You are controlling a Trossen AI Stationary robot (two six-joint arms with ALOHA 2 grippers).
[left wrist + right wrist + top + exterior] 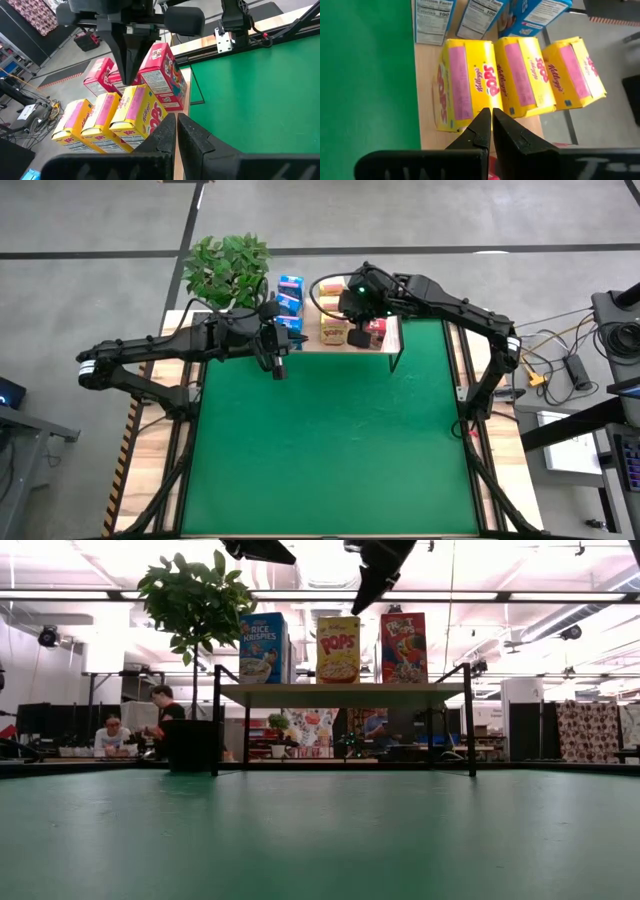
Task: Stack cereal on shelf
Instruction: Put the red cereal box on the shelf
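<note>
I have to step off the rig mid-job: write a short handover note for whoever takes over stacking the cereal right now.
Left hand: shut, empty, beside the blue Rice Krispies boxes.
Right hand: shut, empty, above the yellow Corn Pops boxes.
Things: all cereal in sight stands on the wooden shelf at the green mat's far edge, in rows by colour: blue, yellow, then red Froot Loops boxes.
Done: no boxes left on the mat; three yellow boxes stand upright in a row.
Left: confirm the blue and red counts, partly hidden by the arms, then pull both arms back.
</note>
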